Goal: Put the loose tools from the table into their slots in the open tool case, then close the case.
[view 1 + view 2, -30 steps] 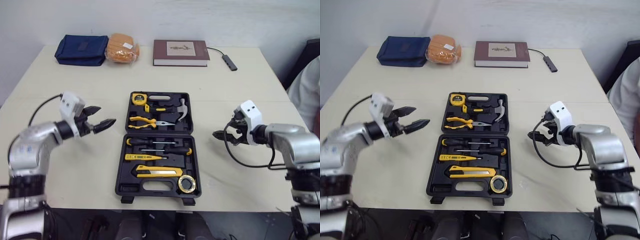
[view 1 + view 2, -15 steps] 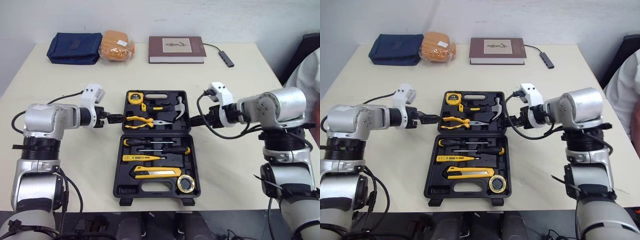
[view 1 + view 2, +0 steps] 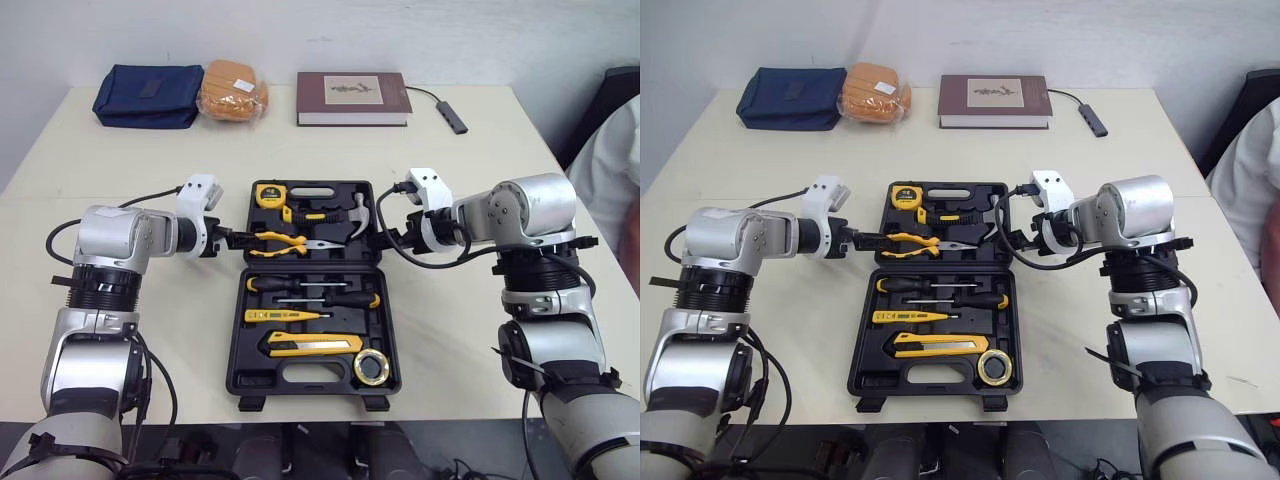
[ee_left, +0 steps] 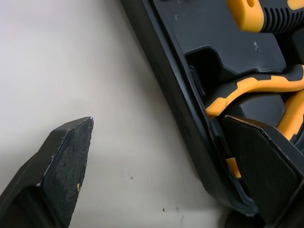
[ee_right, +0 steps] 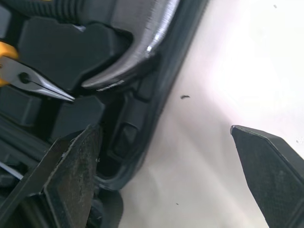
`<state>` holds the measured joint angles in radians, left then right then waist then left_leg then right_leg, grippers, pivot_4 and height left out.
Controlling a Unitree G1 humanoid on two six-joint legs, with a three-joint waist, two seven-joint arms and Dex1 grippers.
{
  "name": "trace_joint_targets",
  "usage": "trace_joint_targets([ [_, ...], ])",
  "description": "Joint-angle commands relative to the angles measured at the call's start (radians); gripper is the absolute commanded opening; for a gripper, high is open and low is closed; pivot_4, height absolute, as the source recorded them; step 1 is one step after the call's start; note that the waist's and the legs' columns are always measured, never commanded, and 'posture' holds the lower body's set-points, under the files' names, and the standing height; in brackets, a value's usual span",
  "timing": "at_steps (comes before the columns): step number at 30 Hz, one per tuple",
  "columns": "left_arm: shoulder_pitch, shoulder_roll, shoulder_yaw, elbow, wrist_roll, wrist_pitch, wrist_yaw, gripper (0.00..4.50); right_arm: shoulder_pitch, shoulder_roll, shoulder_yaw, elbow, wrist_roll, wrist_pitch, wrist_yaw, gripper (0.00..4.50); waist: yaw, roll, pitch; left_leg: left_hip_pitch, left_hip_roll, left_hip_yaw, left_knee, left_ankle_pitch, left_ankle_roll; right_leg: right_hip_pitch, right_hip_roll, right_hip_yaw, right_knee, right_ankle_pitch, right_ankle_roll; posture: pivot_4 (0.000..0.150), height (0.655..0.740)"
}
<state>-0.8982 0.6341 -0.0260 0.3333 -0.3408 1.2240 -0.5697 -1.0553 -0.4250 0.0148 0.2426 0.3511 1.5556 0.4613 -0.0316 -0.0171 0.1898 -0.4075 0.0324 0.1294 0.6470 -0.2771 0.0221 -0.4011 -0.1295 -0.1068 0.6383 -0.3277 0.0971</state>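
Table (image 3: 500, 150): tool case (image 3: 315, 265), pouch (image 3: 150, 82), orange packet (image 3: 232, 88), book (image 3: 352, 97), possibly adapter (image 3: 455, 120).

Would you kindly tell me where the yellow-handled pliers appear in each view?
Left eye view: pliers in the far half of the tool case.
Right eye view: same slot.
Left wrist view: yellow handles inside the case wall.
Right wrist view: grey nose beside the hammer.
Shared landmark: the case wall.

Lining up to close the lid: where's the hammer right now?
In the left eye view, the hammer sits in the far half of the tool case, on its right side, just right of the pliers and beside the right gripper.
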Motion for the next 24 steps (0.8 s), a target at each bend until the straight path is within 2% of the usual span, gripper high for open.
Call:
trace_joint_targets([
  [1,-0.007,-0.013,0.008,0.002,0.011,-0.006,0.007,4.45,-0.014,0.015,-0.012,0.003,-0.01,-0.023,-0.025,4.5,0.0,0.0,0.0,0.0,0.0,0.0,0.0,0.0,0.0,0.0,0.0,0.0,0.0,0.0,0.0,0.15,0.74],
  [12,-0.012,-0.042,0.001,0.042,0.048,-0.032,0.025,4.45,-0.026,0.052,-0.029,0.083,-0.025,-0.051,-0.078,4.5,0.001,0.0,0.0,0.001,-0.001,0.002,0.001,0.002,0.001,-0.001,-0.001,0.002,0.006,0.0,0.0,0.15,0.74],
  [13,-0.009,-0.045,0.004,0.041,0.046,-0.028,0.025,4.5,-0.024,0.055,-0.031,0.086,-0.024,-0.051,-0.08,4.26,0.001,0.0,0.0,0.001,-0.001,0.002,0.001,0.002,0.001,-0.001,-0.001,0.002,0.006,0.0,0.0,0.15,0.74],
  [16,0.002,-0.081,0.013,0.046,0.035,-0.017,0.032,3.66,-0.023,0.072,-0.056,0.099,-0.025,-0.054,-0.099,3.23,0.002,0.0,0.0,0.001,-0.001,0.002,0.001,0.002,0.001,-0.001,-0.001,0.002,0.006,0.0,0.0,0.15,0.74],
  [22,0.016,-0.13,0.048,-0.015,0.025,0.015,0.06,0.92,-0.031,0.119,-0.162,0.078,-0.032,-0.05,-0.17,0.1,0.006,-0.002,-0.001,0.001,-0.002,0.001,0.002,0.003,0.001,-0.001,-0.002,0.002,0.007,0.0,0.001,0.15,0.74],
  [24,0.022,-0.131,0.051,-0.029,0.028,0.013,0.064,0.43,-0.03,0.132,-0.189,0.067,-0.029,-0.047,-0.191,0.0,0.005,-0.002,-0.001,0.001,-0.002,0.001,0.002,0.003,0.002,-0.001,-0.003,0.002,0.007,0.001,0.001,0.15,0.74],
])
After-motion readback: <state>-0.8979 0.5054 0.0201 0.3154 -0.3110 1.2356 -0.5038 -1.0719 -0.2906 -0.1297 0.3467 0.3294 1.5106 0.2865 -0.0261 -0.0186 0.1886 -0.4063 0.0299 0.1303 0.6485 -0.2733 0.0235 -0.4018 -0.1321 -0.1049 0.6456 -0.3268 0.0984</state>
